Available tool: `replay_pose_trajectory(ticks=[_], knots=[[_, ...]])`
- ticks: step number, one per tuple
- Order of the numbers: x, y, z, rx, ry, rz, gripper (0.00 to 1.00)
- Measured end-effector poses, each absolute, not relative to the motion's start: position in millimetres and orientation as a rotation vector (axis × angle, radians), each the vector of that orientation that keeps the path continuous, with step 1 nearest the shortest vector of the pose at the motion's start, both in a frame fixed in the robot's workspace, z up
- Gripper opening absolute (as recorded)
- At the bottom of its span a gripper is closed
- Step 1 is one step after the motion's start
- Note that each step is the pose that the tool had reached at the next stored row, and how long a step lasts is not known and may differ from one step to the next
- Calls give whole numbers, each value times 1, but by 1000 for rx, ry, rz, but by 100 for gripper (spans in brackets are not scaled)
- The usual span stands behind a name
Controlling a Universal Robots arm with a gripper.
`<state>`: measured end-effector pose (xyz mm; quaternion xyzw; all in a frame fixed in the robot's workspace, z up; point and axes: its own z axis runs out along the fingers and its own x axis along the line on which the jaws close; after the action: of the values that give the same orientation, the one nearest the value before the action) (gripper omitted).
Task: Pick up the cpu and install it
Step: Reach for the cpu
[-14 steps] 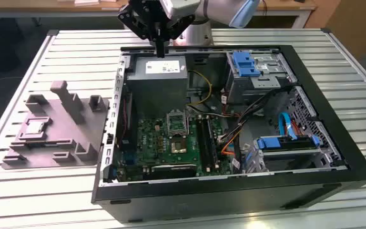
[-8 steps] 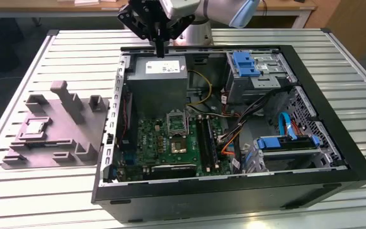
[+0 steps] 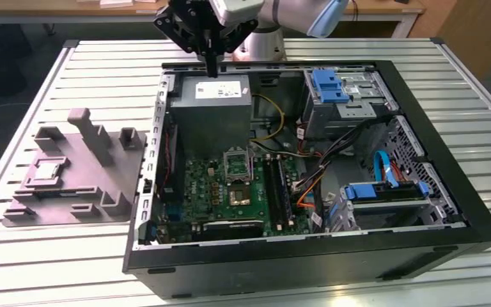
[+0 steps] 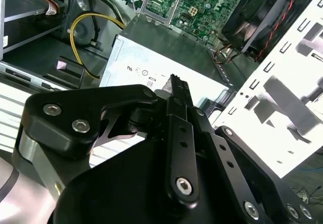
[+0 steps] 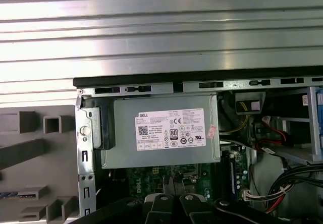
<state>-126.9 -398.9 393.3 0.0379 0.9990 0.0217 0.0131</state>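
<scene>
One open computer case (image 3: 314, 268) is seen lying on its side across the middle of the slatted desk (image 3: 58, 83), with a black wall along the desk's near edge in the exterior view. Inside it, the green motherboard (image 3: 215, 192) is laid flat. The metal-framed socket (image 3: 240, 193) is exposed on it with its frame swung up, and its dark centre is judged to be unfilled. Beside the case, toward the desk's edge on the exterior view's left, a grey moulded fixture (image 3: 92, 192) is set. The cpu (image 3: 48, 171) is found resting flat in a recess of this fixture, with nothing touching it. Farther back, a grey power supply box (image 3: 215, 105) with a white label is mounted at the far end of the case. The gripper (image 3: 214, 67) is held above this box, near the desk's far edge, pointing down. In both wrist views its fingers (image 4: 177, 90) are seen pressed together, with nothing pinched between them. From the gripper, the cpu lies well apart, toward the exterior view's left and toward the desk's near edge, beyond the side wall of the case. As the chip is square, no long axis is offered. The pick-up is judged not yet begun.
</scene>
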Motion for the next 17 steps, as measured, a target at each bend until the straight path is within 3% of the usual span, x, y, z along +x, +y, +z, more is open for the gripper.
replay_pose_trajectory(ticks=[17], knots=[[-133, -399, 393, 118, 3113, 68, 11]])
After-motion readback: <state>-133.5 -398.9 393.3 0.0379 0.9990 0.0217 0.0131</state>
